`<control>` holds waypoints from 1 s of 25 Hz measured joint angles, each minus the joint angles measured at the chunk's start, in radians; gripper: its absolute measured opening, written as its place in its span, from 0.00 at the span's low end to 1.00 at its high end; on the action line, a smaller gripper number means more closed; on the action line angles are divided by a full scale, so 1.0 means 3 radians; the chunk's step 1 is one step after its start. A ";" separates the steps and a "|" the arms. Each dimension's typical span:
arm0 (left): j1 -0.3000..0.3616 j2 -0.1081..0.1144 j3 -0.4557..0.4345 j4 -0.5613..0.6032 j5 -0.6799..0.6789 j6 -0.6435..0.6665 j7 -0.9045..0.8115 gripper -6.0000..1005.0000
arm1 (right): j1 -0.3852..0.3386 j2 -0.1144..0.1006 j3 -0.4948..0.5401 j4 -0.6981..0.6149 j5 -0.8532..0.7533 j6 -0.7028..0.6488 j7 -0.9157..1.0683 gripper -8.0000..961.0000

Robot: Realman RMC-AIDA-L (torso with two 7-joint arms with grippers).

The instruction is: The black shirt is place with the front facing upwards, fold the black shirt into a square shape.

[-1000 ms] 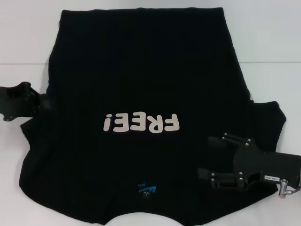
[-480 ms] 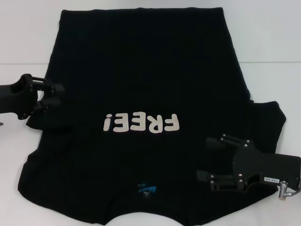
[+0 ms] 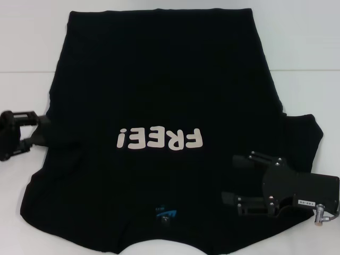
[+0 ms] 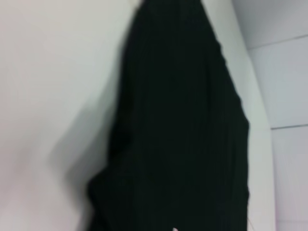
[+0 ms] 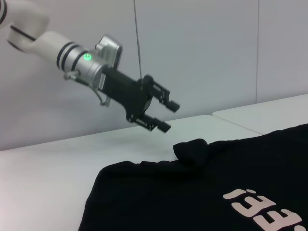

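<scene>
The black shirt (image 3: 159, 79) lies spread front-up on the white table (image 3: 308, 42), with its cream "FREE!" lettering (image 3: 159, 139) and small blue neck label (image 3: 166, 212) toward me. My left gripper (image 3: 38, 130) is open and empty just off the shirt's left edge. In the right wrist view the left gripper (image 5: 168, 116) hovers above the table beside a bunched sleeve (image 5: 192, 149). My right gripper (image 3: 234, 178) is open and empty over the shirt's near right part. The left wrist view shows the shirt (image 4: 183, 134) and white table around it.
A seam between table panels (image 3: 303, 70) runs across the far side. Bare white table (image 3: 16, 202) lies left of the shirt and also to its right (image 3: 324, 95). A plain wall (image 5: 216, 48) stands behind the table.
My left gripper swung in over the shirt's left edge half a second ago, then drew back outward and lower. The right arm has not moved.
</scene>
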 joint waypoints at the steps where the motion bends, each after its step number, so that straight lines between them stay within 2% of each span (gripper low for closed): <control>1: 0.0019 -0.0027 0.0001 -0.0011 0.0002 -0.0053 0.0001 0.50 | 0.0001 0.0000 0.0000 0.0000 0.0000 0.0003 0.0000 0.98; 5: 0.0034 -0.0120 0.0005 -0.0019 0.0003 -0.0250 0.0024 0.52 | 0.0001 0.0000 0.0000 0.0000 0.0000 0.0010 0.0000 0.98; 10: 0.0013 -0.0189 0.0075 -0.0022 0.0003 -0.0487 0.0028 0.52 | 0.0001 -0.0005 0.0000 0.0000 0.0000 0.0004 -0.0001 0.98; 14: 0.0008 -0.0199 0.0219 -0.0023 0.0003 -0.0641 0.0007 0.52 | -0.0010 -0.0005 0.0006 0.0000 0.0000 0.0003 0.0000 0.98; 25: 0.0024 -0.0187 0.0266 -0.0009 0.0003 -0.0950 0.0002 0.52 | -0.0017 -0.0005 0.0014 0.0000 0.0000 0.0011 0.0000 0.98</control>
